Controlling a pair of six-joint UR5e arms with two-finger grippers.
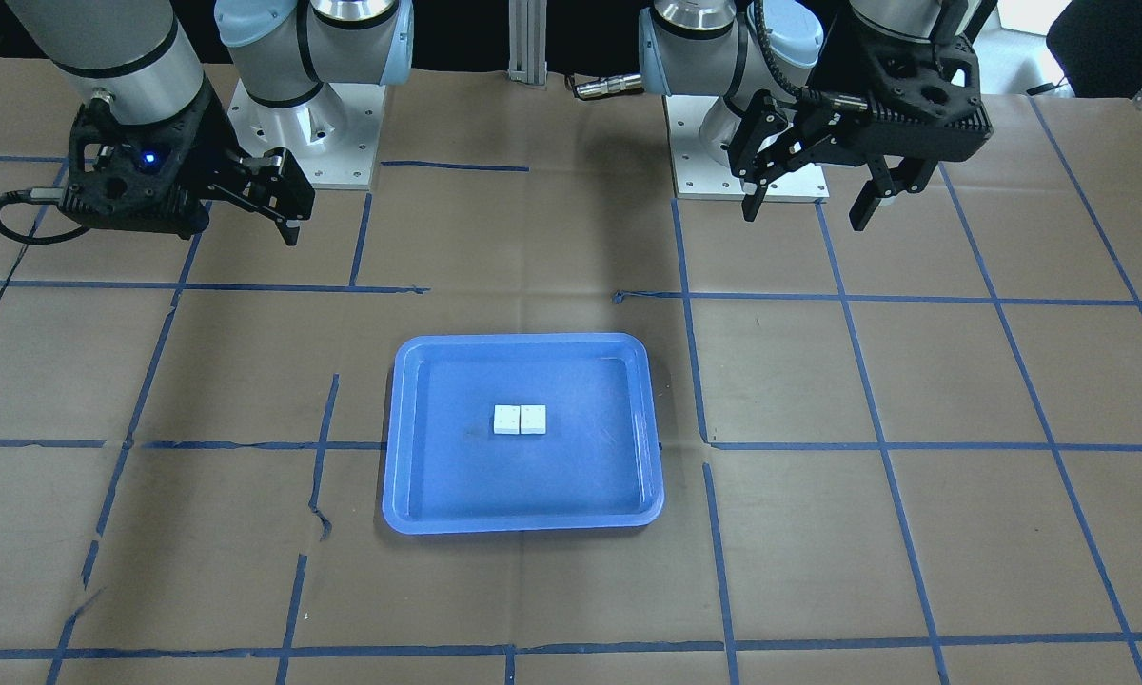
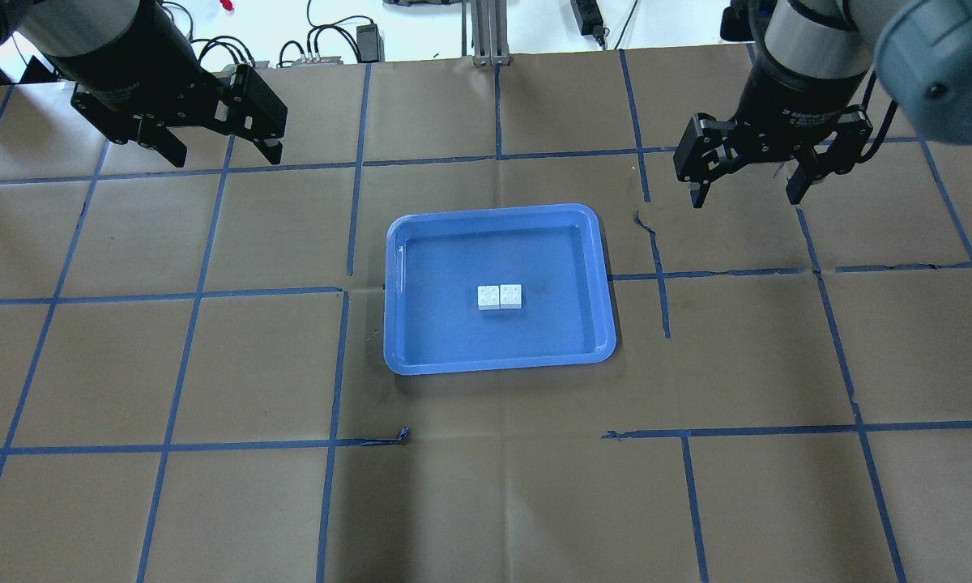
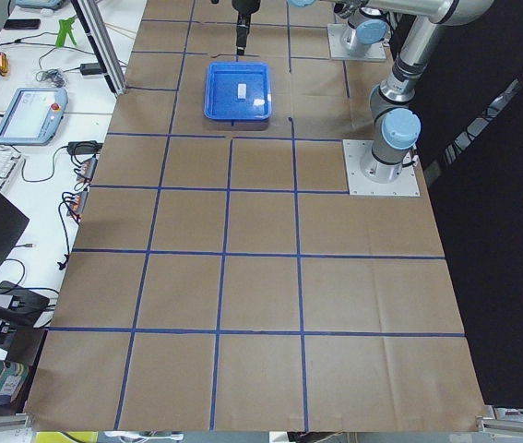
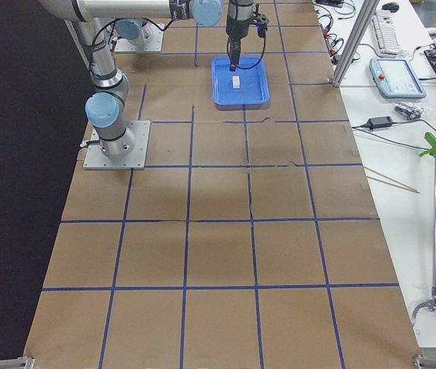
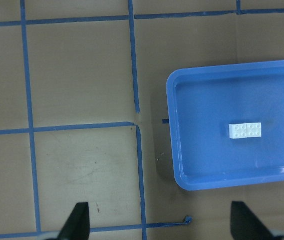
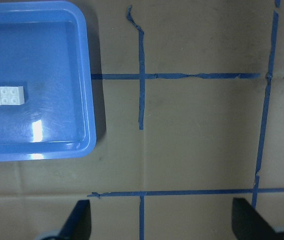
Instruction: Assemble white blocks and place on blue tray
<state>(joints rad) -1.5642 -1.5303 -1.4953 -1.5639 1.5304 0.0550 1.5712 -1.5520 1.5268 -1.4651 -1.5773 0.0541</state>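
Note:
The two white blocks (image 1: 519, 419) sit side by side, touching, studs up, in the middle of the blue tray (image 1: 523, 340). They also show in the overhead view (image 2: 500, 297) on the tray (image 2: 494, 212), and in both wrist views (image 5: 245, 130) (image 6: 2, 95). My left gripper (image 2: 220, 154) is open and empty, held high over the table far to the tray's left; it also shows in the front view (image 1: 806, 214). My right gripper (image 2: 747, 197) is open and empty, held high to the tray's right and apart from it.
Brown paper with a blue tape grid (image 2: 348, 291) covers the table. The arm bases (image 1: 305, 143) (image 1: 752, 162) stand on the robot's side. A torn tape end (image 2: 644, 223) lies right of the tray. Off the table's far edge are cables and devices (image 2: 356, 36).

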